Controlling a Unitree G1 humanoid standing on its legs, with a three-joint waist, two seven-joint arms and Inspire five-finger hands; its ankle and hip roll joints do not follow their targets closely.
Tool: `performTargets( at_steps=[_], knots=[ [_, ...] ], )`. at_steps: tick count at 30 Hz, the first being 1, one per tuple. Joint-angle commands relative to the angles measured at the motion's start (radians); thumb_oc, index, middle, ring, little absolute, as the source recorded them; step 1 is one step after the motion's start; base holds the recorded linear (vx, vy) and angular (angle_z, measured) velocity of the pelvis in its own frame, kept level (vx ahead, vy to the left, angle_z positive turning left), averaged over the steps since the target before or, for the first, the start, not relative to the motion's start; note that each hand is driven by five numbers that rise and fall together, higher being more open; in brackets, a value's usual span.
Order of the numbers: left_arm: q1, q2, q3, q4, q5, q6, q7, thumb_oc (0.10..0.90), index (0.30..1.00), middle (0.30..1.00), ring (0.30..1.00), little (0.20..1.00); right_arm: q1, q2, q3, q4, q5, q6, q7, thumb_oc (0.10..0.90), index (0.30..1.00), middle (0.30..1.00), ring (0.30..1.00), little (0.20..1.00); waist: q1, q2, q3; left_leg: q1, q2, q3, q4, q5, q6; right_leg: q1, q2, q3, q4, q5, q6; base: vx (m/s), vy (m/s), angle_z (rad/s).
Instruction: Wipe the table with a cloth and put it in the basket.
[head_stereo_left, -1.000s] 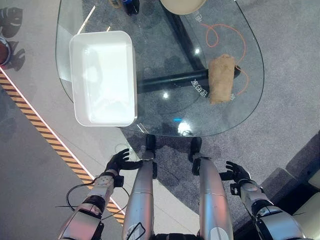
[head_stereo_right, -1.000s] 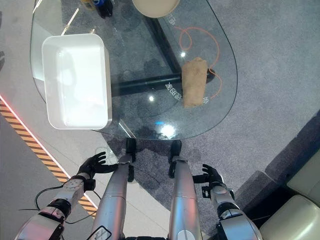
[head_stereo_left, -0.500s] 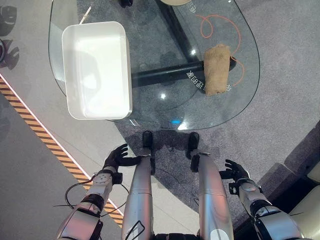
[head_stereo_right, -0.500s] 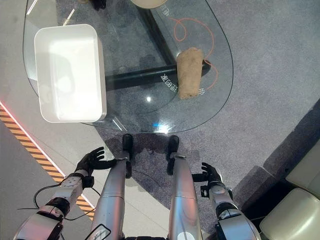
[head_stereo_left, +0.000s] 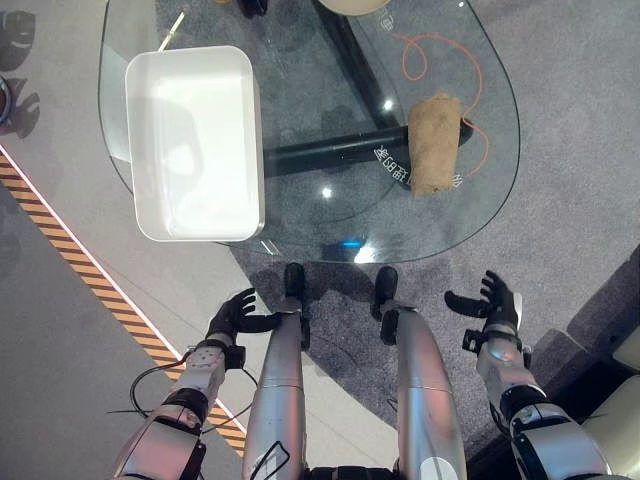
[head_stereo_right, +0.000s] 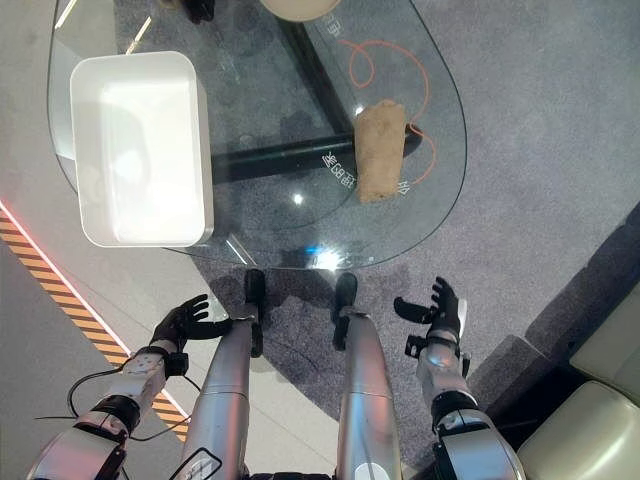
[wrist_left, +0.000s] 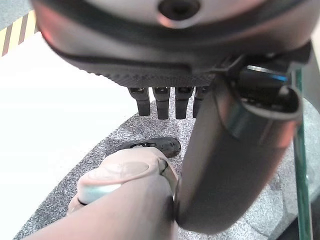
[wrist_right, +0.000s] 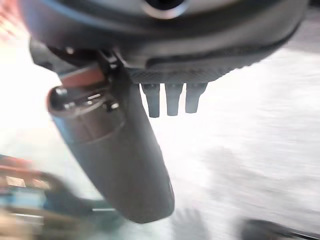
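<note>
A tan cloth (head_stereo_left: 434, 143) lies rolled up on the right part of the oval glass table (head_stereo_left: 300, 210). A white rectangular basket (head_stereo_left: 194, 140) stands on the table's left part. My left hand (head_stereo_left: 236, 317) hangs low, below the table's near edge, open with nothing in it. My right hand (head_stereo_left: 494, 301) is raised a little at the lower right, short of the table, open with its fingers spread and holding nothing. Both hands are well clear of the cloth (head_stereo_right: 381, 149) and the basket (head_stereo_right: 140, 146).
An orange cord (head_stereo_left: 440, 50) loops under or on the glass by the cloth. A round beige object (head_stereo_left: 355, 5) sits at the table's far edge. A black-and-yellow striped line (head_stereo_left: 95, 285) crosses the floor at left. Beige cushioned furniture (head_stereo_right: 590, 430) stands at lower right.
The camera shifted a second ago, so the whole scene slid. My right hand has risen and moved forward towards the table's near right edge, fingers spread. The left hand has stayed put.
</note>
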Motion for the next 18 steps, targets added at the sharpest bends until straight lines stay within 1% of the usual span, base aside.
performTargets(
  at_steps=[1, 2, 3, 5, 7, 8, 12, 14, 18],
  knots=[
    [0.137, 0.012, -0.030, 0.030, 0.004, 0.020, 0.025, 0.800, 0.900, 0.900, 0.900, 0.900, 0.049, -0.092, -0.045, -0.078, -0.057, -0.039, -0.140, 0.800, 0.900, 0.900, 0.900, 0.900, 0.009, -0.002, -0.018, -0.034, -0.039, 0.046, 0.072, -0.011, 0.074, 0.040, 0.017, 0.015, -0.030, 0.062, -0.013, 0.00, 0.042, 0.02],
    [0.137, 0.011, -0.036, 0.032, -0.005, 0.014, 0.025, 0.800, 0.900, 0.900, 0.900, 0.900, 0.021, -0.113, -0.027, -0.174, -0.096, -0.028, -0.208, 0.800, 0.900, 0.900, 0.900, 0.900, 0.008, -0.003, -0.018, -0.031, -0.040, 0.046, 0.065, -0.010, 0.075, 0.038, 0.021, 0.015, -0.030, 0.061, -0.014, 0.00, 0.030, 0.01],
    [0.138, 0.011, -0.035, 0.032, -0.005, 0.014, 0.025, 0.800, 0.900, 0.900, 0.900, 0.900, 0.016, -0.116, -0.028, -0.197, -0.101, -0.019, -0.216, 0.800, 0.900, 0.900, 0.900, 0.900, 0.008, -0.004, -0.018, -0.028, -0.041, 0.047, 0.063, -0.010, 0.075, 0.040, 0.021, 0.016, -0.032, 0.061, -0.014, 0.00, 0.045, 0.02],
    [0.141, 0.006, -0.038, 0.030, -0.009, 0.015, 0.026, 0.800, 0.900, 0.900, 0.900, 0.900, -0.002, -0.122, -0.027, -0.284, -0.154, -0.021, -0.247, 0.800, 0.900, 0.900, 0.900, 0.900, 0.006, -0.003, -0.018, -0.020, -0.042, 0.049, 0.054, -0.012, 0.078, 0.044, 0.024, 0.018, -0.038, 0.059, -0.012, 0.00, 0.033, 0.02],
    [0.142, 0.001, -0.038, 0.030, -0.009, 0.014, 0.028, 0.800, 0.900, 0.900, 0.900, 0.900, -0.016, -0.124, -0.016, -0.347, -0.183, 0.001, -0.265, 0.800, 0.900, 0.900, 0.900, 0.900, 0.005, -0.002, -0.018, -0.014, -0.042, 0.050, 0.047, -0.011, 0.078, 0.048, 0.027, 0.020, -0.042, 0.057, -0.011, 0.00, 0.036, 0.04],
    [0.142, -0.005, -0.038, 0.026, -0.007, 0.017, 0.031, 0.800, 0.900, 0.900, 0.900, 0.900, -0.033, -0.127, -0.003, -0.410, -0.209, 0.022, -0.279, 0.800, 0.900, 0.900, 0.900, 0.900, 0.005, -0.001, -0.018, -0.006, -0.042, 0.052, 0.038, -0.011, 0.078, 0.053, 0.029, 0.023, -0.048, 0.054, -0.010, 0.00, 0.050, 0.04],
    [0.137, -0.014, -0.033, 0.035, -0.005, 0.011, 0.033, 0.800, 0.900, 0.900, 0.900, 0.900, -0.078, -0.132, 0.023, -0.519, -0.240, 0.055, -0.301, 0.800, 0.900, 0.900, 0.900, 0.900, 0.004, 0.000, -0.018, 0.011, -0.042, 0.055, 0.020, -0.013, 0.077, 0.068, 0.035, 0.026, -0.065, 0.046, -0.010, 0.00, 0.040, 0.00],
    [0.133, -0.016, -0.033, 0.039, -0.006, 0.012, 0.032, 0.800, 0.900, 0.900, 0.900, 0.900, -0.092, -0.132, 0.031, -0.538, -0.247, 0.060, -0.306, 0.800, 0.900, 0.900, 0.900, 0.900, 0.003, 0.000, -0.018, 0.014, -0.042, 0.056, 0.019, -0.014, 0.077, 0.070, 0.035, 0.027, -0.068, 0.045, -0.010, 0.00, 0.023, 0.04],
    [0.128, -0.027, -0.035, 0.040, -0.002, 0.014, 0.033, 0.800, 0.900, 0.900, 0.900, 0.900, -0.137, -0.127, 0.053, -0.603, -0.263, 0.095, -0.331, 0.800, 0.900, 0.900, 0.900, 0.900, 0.003, 0.004, -0.018, 0.031, -0.042, 0.060, 0.003, -0.017, 0.076, 0.086, 0.040, 0.028, -0.083, 0.040, -0.012, 0.00, 0.009, 0.00]
  ],
)
